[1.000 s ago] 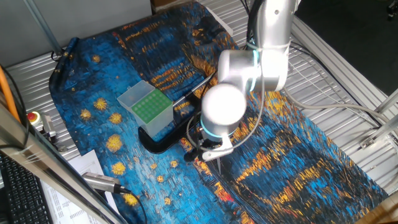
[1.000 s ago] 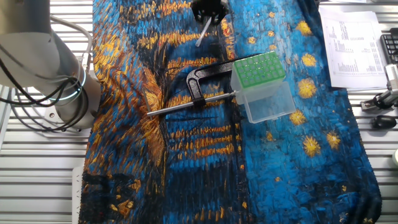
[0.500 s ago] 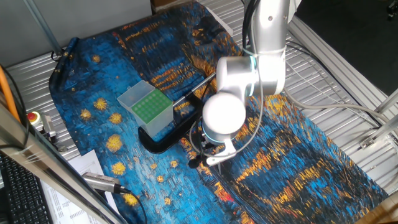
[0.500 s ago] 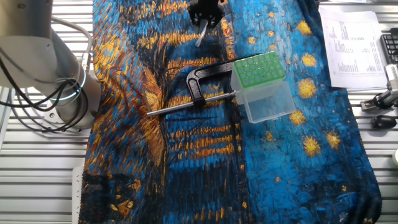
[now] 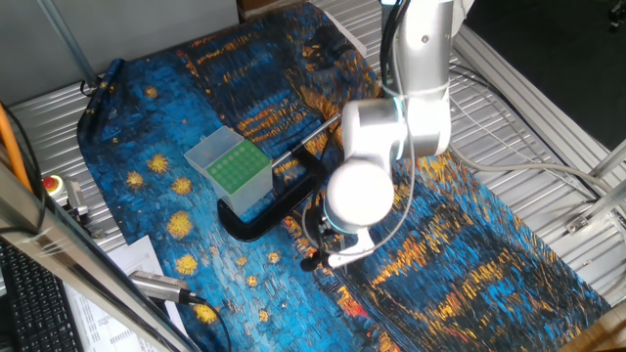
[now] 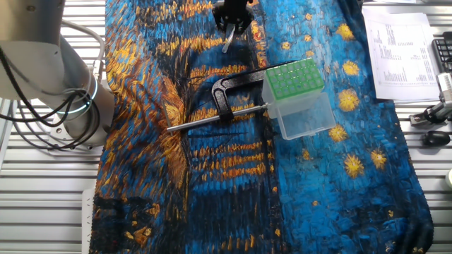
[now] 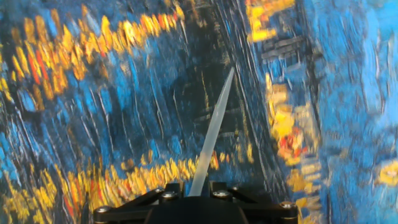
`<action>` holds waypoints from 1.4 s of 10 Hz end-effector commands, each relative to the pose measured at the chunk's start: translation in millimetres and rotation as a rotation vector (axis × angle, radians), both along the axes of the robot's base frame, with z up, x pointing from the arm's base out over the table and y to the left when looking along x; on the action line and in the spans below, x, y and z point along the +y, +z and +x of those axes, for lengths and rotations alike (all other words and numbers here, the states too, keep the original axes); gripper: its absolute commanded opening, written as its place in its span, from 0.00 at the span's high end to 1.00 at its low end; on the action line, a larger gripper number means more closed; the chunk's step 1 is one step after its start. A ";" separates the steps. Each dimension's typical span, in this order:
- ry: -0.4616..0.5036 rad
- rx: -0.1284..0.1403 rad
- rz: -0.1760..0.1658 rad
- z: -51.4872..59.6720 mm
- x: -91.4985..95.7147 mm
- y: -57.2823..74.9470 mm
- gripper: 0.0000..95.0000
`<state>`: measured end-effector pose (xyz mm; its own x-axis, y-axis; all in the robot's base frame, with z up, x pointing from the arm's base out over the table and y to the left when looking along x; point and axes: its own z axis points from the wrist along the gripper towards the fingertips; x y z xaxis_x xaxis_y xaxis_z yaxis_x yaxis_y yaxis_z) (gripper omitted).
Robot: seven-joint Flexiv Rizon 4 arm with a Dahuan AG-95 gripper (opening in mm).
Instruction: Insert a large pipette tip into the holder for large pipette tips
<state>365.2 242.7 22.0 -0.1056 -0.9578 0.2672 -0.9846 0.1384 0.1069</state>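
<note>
Pipette tip: you have the large pipette tip [image 7: 211,134] pinched at its wide end in the gripper [image 7: 198,191]; in the hand view it runs from the fingers at 6 o'clock up toward 12 o'clock, leaning slightly to 1 o'clock, its pointed end over the cloth.
Tip from the side: in the other fixed view the large pipette tip [image 6: 227,44] pokes out below the gripper [image 6: 232,20] toward 7 o'clock, at the top edge of the picture.
Gripper state: your fingers are closed on the tip's base; the tip sits between them, centred in the hand view.
Holder: the holder for large pipette tips [image 5: 231,172] stands on the cloth, green grid facing up; from the gripper [image 5: 326,256] it lies at about 10 o'clock in one fixed view, well apart.
Holder, other side: in the other fixed view the holder for large pipette tips [image 6: 298,97] is at 4 o'clock from your hand.
Clamp: a black C-shaped clamp [image 6: 232,90] with a long metal rod [image 6: 212,119] lies between your hand and the holder, touching the holder's side.
Cloth: the blue and orange painted cloth [image 7: 93,124] fills the hand view behind the tip.
Contact with cloth: you cannot tell from these views whether the point touches the cloth.
Arm: the silver arm [image 5: 401,108] hides most of the hand in one fixed view.
</note>
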 end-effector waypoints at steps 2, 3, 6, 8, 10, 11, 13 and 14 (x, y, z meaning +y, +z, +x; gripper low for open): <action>-0.008 -0.001 0.022 -3.6 -8.9 2.1 0.80; -0.019 -0.006 0.032 -7.2 -10.2 -0.3 0.80; -0.043 -0.014 0.069 -11.3 -13.3 -1.9 0.80; -0.055 -0.020 0.077 -12.5 -16.0 -1.4 0.80; -0.093 -0.027 0.095 -12.6 -16.2 -2.1 0.80; -0.110 -0.029 0.105 -12.6 -16.1 -2.7 0.80; -0.112 -0.029 0.112 -12.7 -15.9 -4.2 0.80; -0.111 -0.029 0.112 -12.8 -15.9 -5.1 0.80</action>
<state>351.2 225.7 17.6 -0.2180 -0.9636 0.1547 -0.9671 0.2346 0.0984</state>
